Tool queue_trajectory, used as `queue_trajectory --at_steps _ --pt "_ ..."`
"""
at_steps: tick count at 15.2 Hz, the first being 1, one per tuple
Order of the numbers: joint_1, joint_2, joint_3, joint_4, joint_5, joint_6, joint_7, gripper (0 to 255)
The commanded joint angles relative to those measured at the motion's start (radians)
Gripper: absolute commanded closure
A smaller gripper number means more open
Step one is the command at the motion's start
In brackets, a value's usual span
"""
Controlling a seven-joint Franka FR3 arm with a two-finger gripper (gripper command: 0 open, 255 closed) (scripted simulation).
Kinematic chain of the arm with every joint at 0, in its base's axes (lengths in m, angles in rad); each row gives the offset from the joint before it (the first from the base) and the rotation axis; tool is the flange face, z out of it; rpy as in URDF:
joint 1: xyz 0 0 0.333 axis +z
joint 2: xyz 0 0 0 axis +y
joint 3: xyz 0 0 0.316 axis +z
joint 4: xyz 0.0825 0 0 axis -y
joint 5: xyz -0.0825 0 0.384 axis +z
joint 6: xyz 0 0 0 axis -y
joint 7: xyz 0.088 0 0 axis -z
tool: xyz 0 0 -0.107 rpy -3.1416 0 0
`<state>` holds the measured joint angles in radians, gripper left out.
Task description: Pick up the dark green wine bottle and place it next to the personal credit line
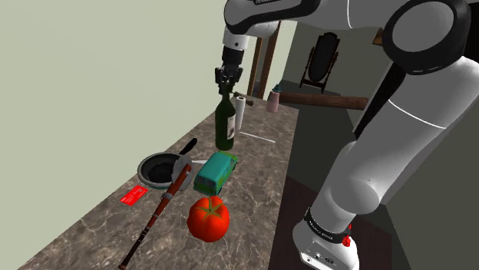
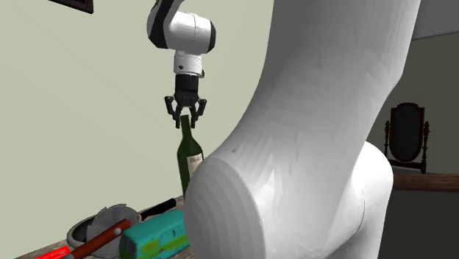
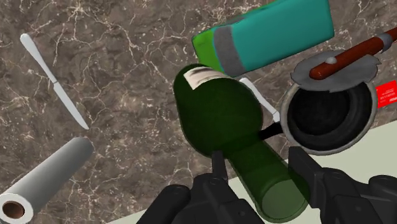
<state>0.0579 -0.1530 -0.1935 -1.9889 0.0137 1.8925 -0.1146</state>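
The dark green wine bottle [image 1: 225,124] stands upright on the marble counter [image 1: 100,230], with a white label on its side [image 2: 190,158]. My gripper [image 1: 226,83] hangs straight above it, its fingers open on either side of the bottle's mouth [image 2: 184,118]. In the wrist view the bottle's neck [image 3: 267,172] runs up between the two fingers without being clasped by my gripper [image 3: 257,159]. The small red card [image 1: 133,195] lies flat near the wall, in front of a dark pan, and also appears as a red card [image 3: 387,94] past the pan's rim.
Between bottle and card sit a teal toy van [image 1: 215,172], a dark pan [image 1: 161,169] and a long reddish-brown stick [image 1: 157,218]. A tomato [image 1: 207,218] lies near the front. A knife [image 3: 54,79] and a paper roll [image 3: 44,181] lie behind the bottle.
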Motion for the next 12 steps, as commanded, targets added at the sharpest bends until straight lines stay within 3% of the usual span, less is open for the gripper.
queue_trajectory --at_steps 1,12 --pt "0.023 0.002 0.031 -0.008 0.004 0.007 0.052 255" --pt "0.139 0.054 0.180 0.047 0.013 0.012 0.314 255"
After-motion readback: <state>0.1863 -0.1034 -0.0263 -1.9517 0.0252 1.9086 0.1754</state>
